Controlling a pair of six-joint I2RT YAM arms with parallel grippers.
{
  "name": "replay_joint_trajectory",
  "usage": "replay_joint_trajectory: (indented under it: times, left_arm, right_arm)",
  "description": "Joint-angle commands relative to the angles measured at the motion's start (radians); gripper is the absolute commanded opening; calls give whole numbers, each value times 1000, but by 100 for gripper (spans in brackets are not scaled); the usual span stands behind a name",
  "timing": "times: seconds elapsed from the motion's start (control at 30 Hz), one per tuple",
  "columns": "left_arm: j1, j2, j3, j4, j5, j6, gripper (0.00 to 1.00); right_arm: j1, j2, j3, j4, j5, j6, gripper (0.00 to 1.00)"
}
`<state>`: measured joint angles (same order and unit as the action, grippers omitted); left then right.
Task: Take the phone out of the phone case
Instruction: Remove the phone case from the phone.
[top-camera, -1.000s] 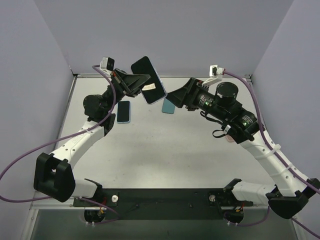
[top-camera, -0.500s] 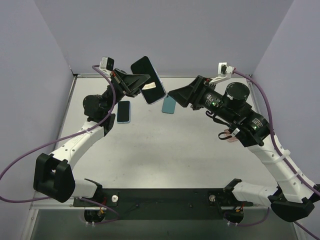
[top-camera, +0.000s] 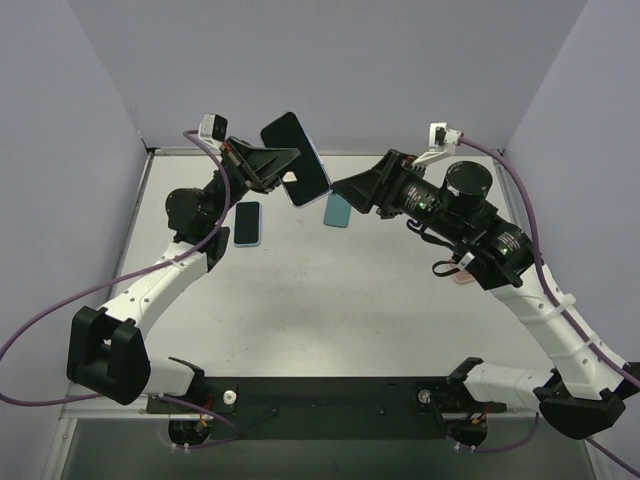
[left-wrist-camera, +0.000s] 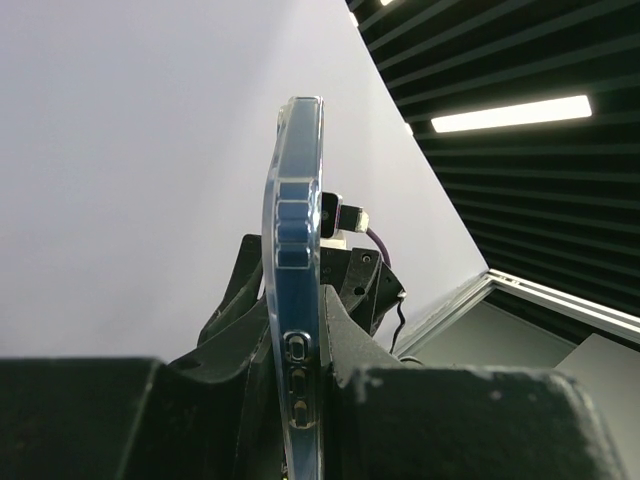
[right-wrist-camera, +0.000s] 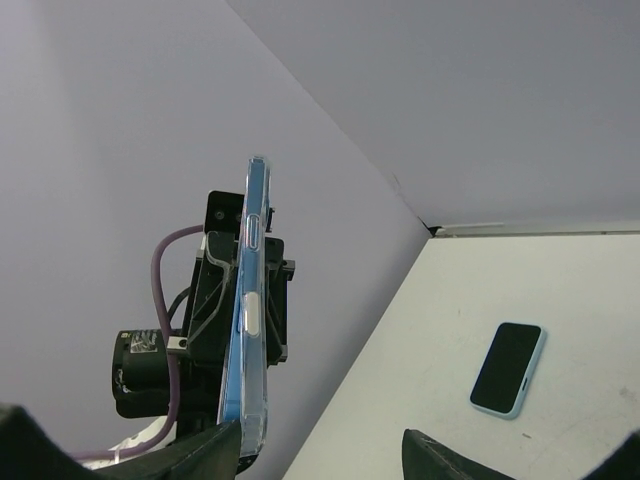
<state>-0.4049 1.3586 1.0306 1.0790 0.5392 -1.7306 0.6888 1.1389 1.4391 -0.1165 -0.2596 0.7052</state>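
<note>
While the grey surface (top-camera: 330, 300) lies below, the left claw (top-camera: 288, 168) pinches the phone (top-camera: 292, 145), which sits inside its clear phone case (left-wrist-camera: 298, 250), and holds it up in the air over the far side. The right claw (top-camera: 342, 190) is spread apart, with one finger right by the phone's edge. A blue phone (top-camera: 247, 222) and a flat teal thing (top-camera: 337, 210) lie on the surface.

**A robot lab cell**

Plain lavender walls (top-camera: 330, 60) box in a white desk (top-camera: 330, 310). Two arms (top-camera: 170, 275) are bolted to a black rail (top-camera: 330, 393) at its near edge, trailing purple cables (top-camera: 40, 320). Above the walls, the left wrist view shows a black slatted ceiling (left-wrist-camera: 540, 60) with a strip light (left-wrist-camera: 510, 113), like a lab hall.
</note>
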Motion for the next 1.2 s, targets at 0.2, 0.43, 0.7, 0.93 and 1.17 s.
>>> replay_joint_trajectory:
  times: [0.2,0.43,0.7,0.93,1.17]
  left_arm:
    - [-5,-44,52,76,-13,-9,0]
    - [-3,-46,52,88,-4,-21,0]
    - [-3,-49,49,116,-5,-46,0]
    - [-3,-52,48,131,-8,-58,0]
    - [-2,-53,65,128,-4,-52,0]
  right_arm:
    - [6,51,-14,-6,45,-21,59]
    - [-9,111,-13,-12,45,-26,59]
    - [-55,179,4,50,-62,31,59]
    - [-87,228,-13,101,-138,88,59]
    - [-81,272,24,-54,-80,39,58]
